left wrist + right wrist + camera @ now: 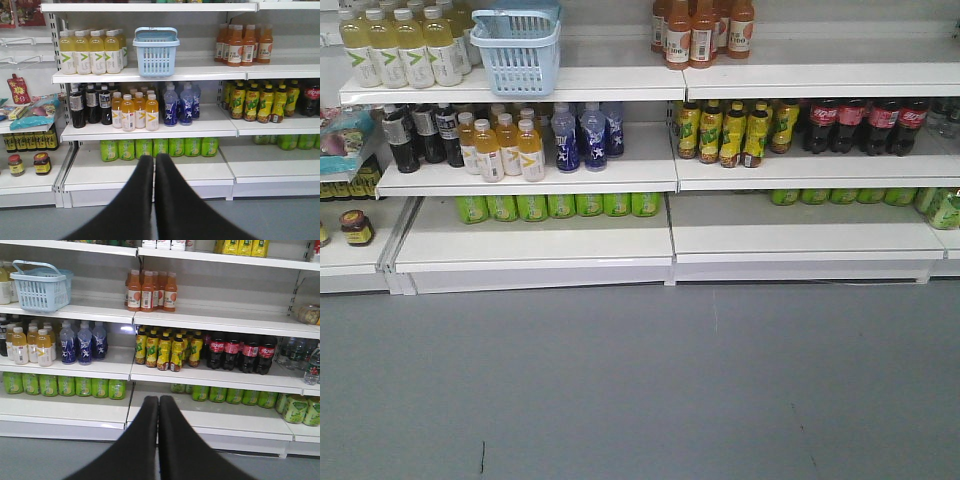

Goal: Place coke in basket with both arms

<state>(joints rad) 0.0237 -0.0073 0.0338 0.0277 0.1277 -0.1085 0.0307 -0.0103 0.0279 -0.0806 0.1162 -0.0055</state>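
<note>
- The basket (515, 65) stands upright near the front edge of an upper shelf board (620, 82), about midway along it. It is just beside the pale yellow bottles (405, 50) that fill the board's left end.
- The front view shows the basket's handle just below the top edge. My left wrist view shows the whole basket (156, 62), handle included. The right wrist view has the basket (37, 295) at its far left.
- The left gripper (154, 159) shows only in its own wrist view. Its black fingers (137, 195) are pressed together with nothing between them.
- The right gripper (159, 400) is likewise pinched closed and empty, seen only from its own wrist.
- The dark cola bottles (240, 352) line the right end of the middle shelf. The left wrist view clips them at its right edge, leaving only one cola bottle (311, 97) visible.
- I cannot tell where the coke can is; no view lets me pick it out.
- All three views take in the grey floor (640, 380).
</note>
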